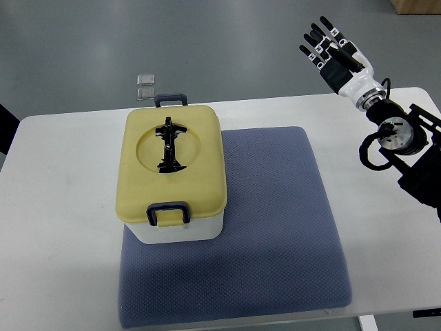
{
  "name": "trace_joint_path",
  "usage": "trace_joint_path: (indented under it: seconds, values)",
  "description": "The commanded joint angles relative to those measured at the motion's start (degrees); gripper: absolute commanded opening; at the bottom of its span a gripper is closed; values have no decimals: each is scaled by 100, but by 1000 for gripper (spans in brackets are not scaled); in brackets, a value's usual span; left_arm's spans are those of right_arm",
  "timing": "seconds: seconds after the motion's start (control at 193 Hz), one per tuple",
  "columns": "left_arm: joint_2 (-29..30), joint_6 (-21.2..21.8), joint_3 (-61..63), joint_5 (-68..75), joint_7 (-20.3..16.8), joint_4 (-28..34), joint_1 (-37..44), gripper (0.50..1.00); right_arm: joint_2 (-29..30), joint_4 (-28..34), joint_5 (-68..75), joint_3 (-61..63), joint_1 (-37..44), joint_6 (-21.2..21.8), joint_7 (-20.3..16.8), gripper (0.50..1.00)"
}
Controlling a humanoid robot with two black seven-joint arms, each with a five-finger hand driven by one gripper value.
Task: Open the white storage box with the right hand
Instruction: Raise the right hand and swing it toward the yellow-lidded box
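The right hand is up past the table, fingers spread, holding nothing; the box has its yellow lid on.

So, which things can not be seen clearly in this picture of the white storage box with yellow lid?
Top view, the only one:
- Contents of the white storage box: hidden by the closed yellow lid.
- Its far dark latch: fastened or not, too small to tell.
- Left hand: outside the frame.
- Right hand: palm side unseen.
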Motion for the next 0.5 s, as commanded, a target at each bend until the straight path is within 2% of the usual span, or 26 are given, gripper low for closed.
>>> trace_joint_path:
  seconds: [0.0,0.202,0.347,0.398,0.404,0.424,0.497]
  values:
    - [0,-18,-3,6,-1,-14,-2,1000,-225,255,-1534,-492,511,90,-27,934]
    - [0,-18,6,6,-1,-119,-2,1000,-629,940,-3890,-2118,1952,99,34,934]
    - [0,-18,-3,6,-1,-119,-2,1000,-805,1511,-4629,-3384,3113,90,104,932]
    - [0,-18,-3,6,-1,-119,-2,1000,-805,1512,-4629,-3384,3114,90,104,932]
    - [0,-18,6,6,-1,-137,-2,1000,-805,1729,-4821,-3793,3505,55,157,932]
    - [0,-18,-3,6,-1,-146,-2,1000,-796,1819,-4919,-3955,3658,29,175,932]
    - [0,-18,-3,6,-1,-154,-2,1000,-779,1872,-5016,-4096,3781,11,192,932]
